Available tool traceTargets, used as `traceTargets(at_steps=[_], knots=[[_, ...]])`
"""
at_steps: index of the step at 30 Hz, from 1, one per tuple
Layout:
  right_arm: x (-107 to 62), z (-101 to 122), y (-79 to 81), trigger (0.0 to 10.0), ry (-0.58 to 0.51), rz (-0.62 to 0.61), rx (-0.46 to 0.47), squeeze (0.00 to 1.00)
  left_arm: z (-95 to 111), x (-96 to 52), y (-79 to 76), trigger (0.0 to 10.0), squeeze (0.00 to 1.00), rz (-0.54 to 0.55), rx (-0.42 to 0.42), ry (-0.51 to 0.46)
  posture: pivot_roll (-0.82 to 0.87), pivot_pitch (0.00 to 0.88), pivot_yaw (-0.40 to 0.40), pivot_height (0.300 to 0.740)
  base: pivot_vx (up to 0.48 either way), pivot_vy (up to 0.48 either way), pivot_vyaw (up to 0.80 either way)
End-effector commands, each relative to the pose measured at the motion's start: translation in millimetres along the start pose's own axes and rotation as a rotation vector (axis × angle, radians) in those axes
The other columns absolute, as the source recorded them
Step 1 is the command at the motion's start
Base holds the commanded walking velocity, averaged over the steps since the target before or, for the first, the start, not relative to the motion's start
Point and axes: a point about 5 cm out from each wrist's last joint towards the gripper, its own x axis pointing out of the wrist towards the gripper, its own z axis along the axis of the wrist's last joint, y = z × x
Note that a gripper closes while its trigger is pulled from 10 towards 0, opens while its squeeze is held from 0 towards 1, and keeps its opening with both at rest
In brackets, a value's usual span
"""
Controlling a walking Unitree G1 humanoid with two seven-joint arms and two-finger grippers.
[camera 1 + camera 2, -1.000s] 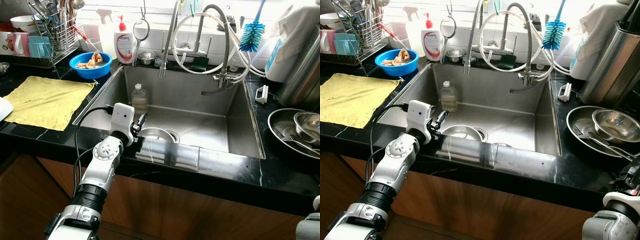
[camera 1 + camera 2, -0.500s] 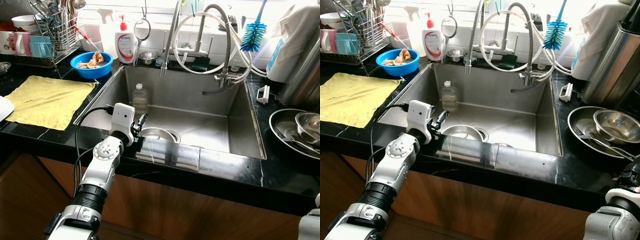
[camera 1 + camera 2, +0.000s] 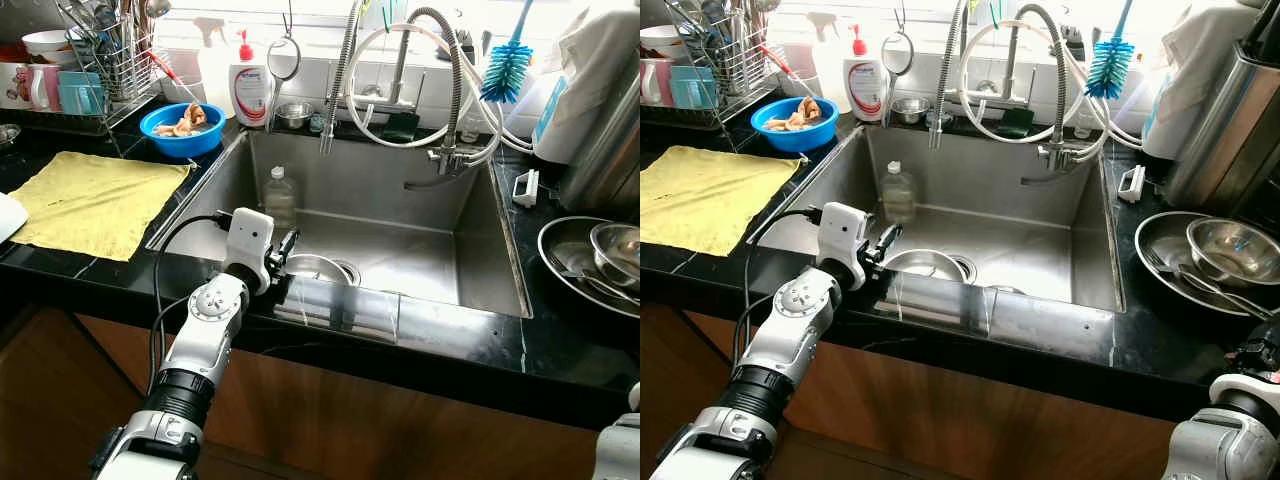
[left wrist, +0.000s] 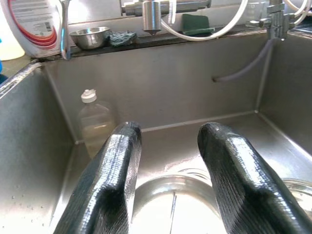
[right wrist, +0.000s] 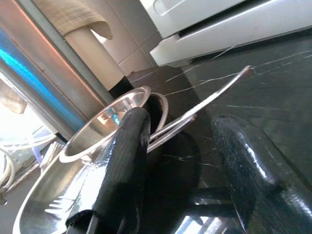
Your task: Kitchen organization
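My left gripper (image 3: 287, 246) rests at the sink's front left edge, fingers open and pointing into the steel sink (image 3: 470, 250). Just beyond and below the fingertips (image 4: 124, 141) lies a steel bowl (image 3: 315, 268), apart from them. A clear plastic bottle (image 4: 96, 124) stands upright against the sink's left wall. My right gripper (image 5: 183, 119) is open low over the black counter at the far right, facing a wide steel pan (image 3: 570, 275) that holds a smaller steel bowl (image 3: 1235, 245) and a utensil (image 5: 204, 105). Nothing is between either pair of fingers.
A yellow cloth (image 3: 90, 200) lies on the left counter. Behind it are a dish rack (image 3: 100, 60) and a blue bowl (image 3: 181, 127) with scraps. A soap bottle (image 3: 248, 85), faucet hoses (image 3: 440, 90), a blue brush (image 3: 505, 65) and a small steel bowl (image 3: 293, 114) line the back ledge.
My left gripper has edged slightly forward and to the right over the sink's front edge. The bowl and bottle have stayed in place.
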Motion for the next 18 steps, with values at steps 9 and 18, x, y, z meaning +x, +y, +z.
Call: traceTargets(at_steps=[9, 18], knots=[[2.0, -2.7, -2.4, 10.0, 0.012, -0.027, 0.026, 0.0, 2.7, -0.9, -1.6, 10.0, 0.0, -0.021, 0.032, -0.016, 0.04, 0.0, 0.0, 0.74, 0.0, 0.0, 0.0], [2.8, -3.4, 3.0, 10.0, 0.019, 0.005, 0.039, 0.0, 2.3, -1.5, -1.2, 10.0, 0.0, -0.019, 0.035, -0.014, 0.04, 0.0, 0.001, 0.74, 0.0, 0.0, 0.0]])
